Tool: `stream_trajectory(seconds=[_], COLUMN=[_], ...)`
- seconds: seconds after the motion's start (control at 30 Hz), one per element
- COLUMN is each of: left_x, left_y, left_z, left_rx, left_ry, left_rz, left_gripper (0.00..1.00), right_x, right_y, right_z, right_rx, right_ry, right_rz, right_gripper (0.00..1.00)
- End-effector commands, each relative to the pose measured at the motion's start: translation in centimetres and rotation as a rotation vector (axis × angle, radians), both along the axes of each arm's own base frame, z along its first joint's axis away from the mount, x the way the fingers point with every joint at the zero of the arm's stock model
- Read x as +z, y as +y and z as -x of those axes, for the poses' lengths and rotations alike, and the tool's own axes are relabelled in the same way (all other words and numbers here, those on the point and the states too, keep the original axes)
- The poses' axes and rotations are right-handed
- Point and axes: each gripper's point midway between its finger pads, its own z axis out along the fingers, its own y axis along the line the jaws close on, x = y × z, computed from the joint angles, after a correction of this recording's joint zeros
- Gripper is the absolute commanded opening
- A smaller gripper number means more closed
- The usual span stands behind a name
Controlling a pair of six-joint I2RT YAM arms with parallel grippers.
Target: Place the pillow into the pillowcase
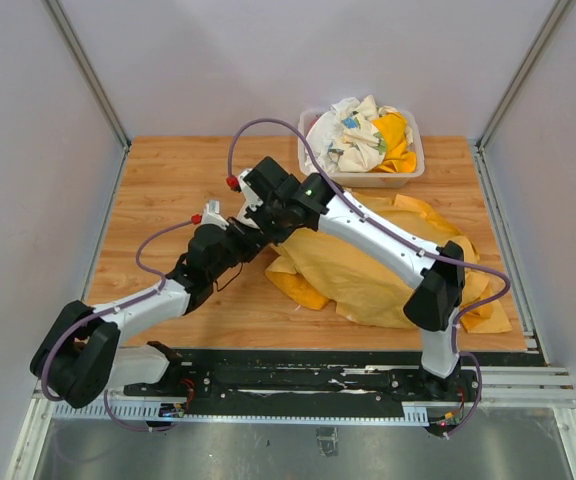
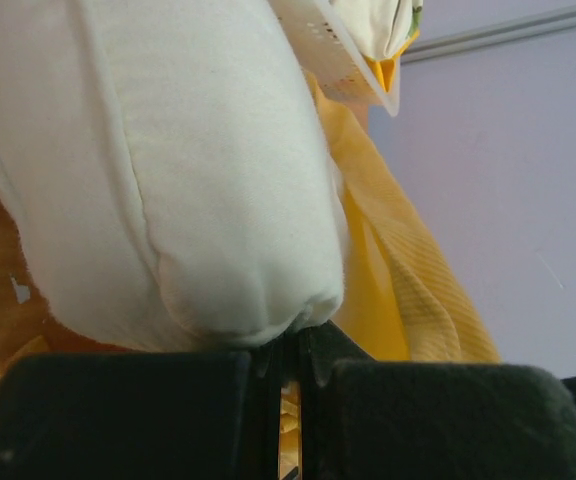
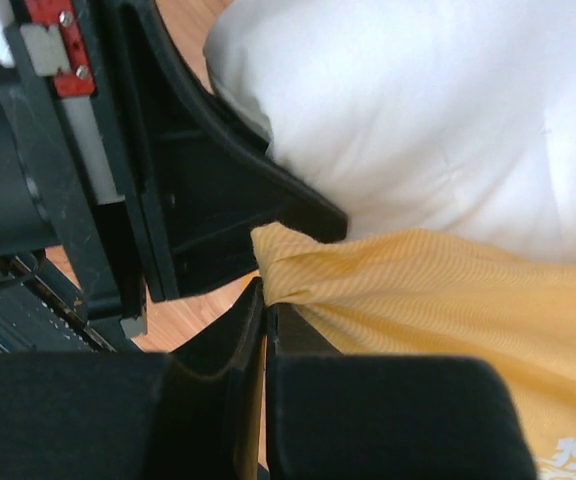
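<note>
Overhead: the pillowcase (image 1: 353, 290) is heaped on the bench (image 1: 168, 180). Left wrist: a corner of the pillow (image 2: 188, 170) is pinched by the closed left claw (image 2: 293, 348). Right wrist: the pillowcase hem is gripped by the right claw (image 3: 266, 312). Insertion is judged well along, so the opening must next be pulled over.

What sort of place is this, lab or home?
Probably a lab robot cell: plain pale wall panels in silver aluminium framing, two black-and-white robot arms bolted to a black metal rail, and a light-brown wooden tabletop.
</note>
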Motion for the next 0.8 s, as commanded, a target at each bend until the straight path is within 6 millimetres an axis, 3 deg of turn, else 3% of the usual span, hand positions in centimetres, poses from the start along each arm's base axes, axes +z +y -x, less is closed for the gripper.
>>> stream_trajectory(seconds=[0.0,0.13,0.2,0.37,0.5,0.67,0.77], left_x=[0.0,-2.1,-3.6,-5.5,-6.7,-6.1,-4.9], left_y=[-3.0,-2.7,-2.0,-0.8,0.3,3.5,6.5], left_z=[1.9,1.9,2.3,3.4,4.1,4.2,3.6], left_rx=[-0.169,-0.16,-0.146,-0.128,-0.101,-0.004,0.094], left_ry=[-0.016,0.052,0.104,0.175,0.231,0.258,0.229], left_rz=[0.054,-0.006,-0.063,-0.115,-0.159,-0.207,-0.264], left_gripper=[0.0,0.05,0.13,0.46,0.64,0.77,0.95], right_x=[2.3,0.5,-0.4,-1.0,-1.4,-1.8,-2.0], right_y=[1.4,0.0,-0.9,-2.0,-2.1,-2.5,-2.6], right_z=[0.7,1.6,2.2,3.1,3.6,4.0,4.2], right_rx=[0.013,-0.012,-0.023,-0.044,-0.043,-0.039,-0.039], right_ry=[-0.045,-0.01,0.006,0.014,0.031,0.043,0.05], right_rz=[-0.139,-0.105,-0.091,-0.106,-0.112,-0.107,-0.105], right_gripper=[0.01,0.01,0.01,0.01,0.01,0.01,0.01])
